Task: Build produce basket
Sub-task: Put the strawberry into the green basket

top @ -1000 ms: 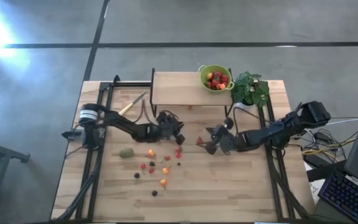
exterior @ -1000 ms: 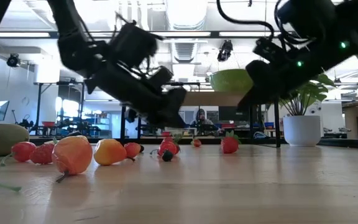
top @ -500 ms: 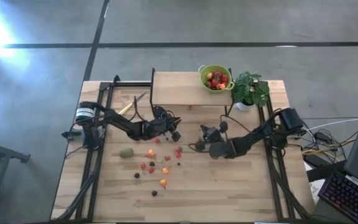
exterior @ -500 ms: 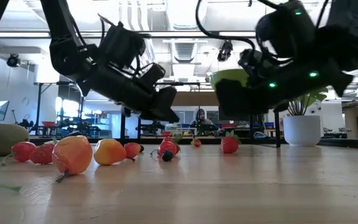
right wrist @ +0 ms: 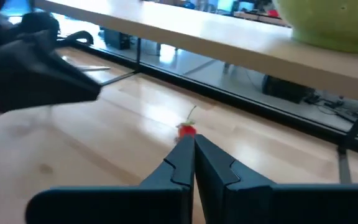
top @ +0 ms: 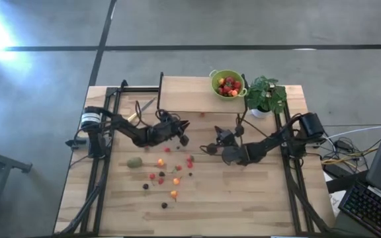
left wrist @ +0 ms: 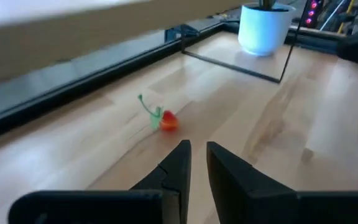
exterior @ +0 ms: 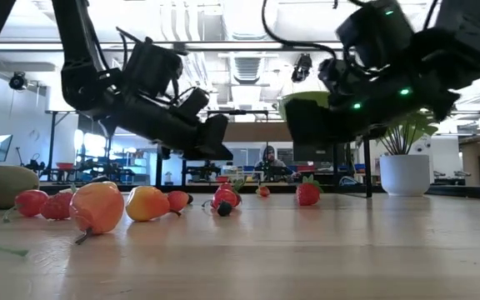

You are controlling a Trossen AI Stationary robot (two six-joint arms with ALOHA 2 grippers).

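The lime-green produce basket stands on a raised wooden shelf at the far side and holds several red fruits. More small red, orange and dark produce lies loose on the table, with a brownish-green oval fruit to its left. My left gripper hovers above the table with a narrow empty gap between its fingers. My right gripper is shut and empty. One red fruit with a green stem lies on the table just beyond its tips, and it also shows in the left wrist view.
A potted plant in a white pot stands at the far right beside the shelf. A yellow-handled knife lies at the far left. Black frame rails run along both table sides. Bare wood lies near the front right.
My right gripper has gone toward the table's far side and a little left, tipping more level as the arm folded lower. My left gripper has drawn back toward the far left. Neither has taken hold of anything, and the fruit on the table has not moved.
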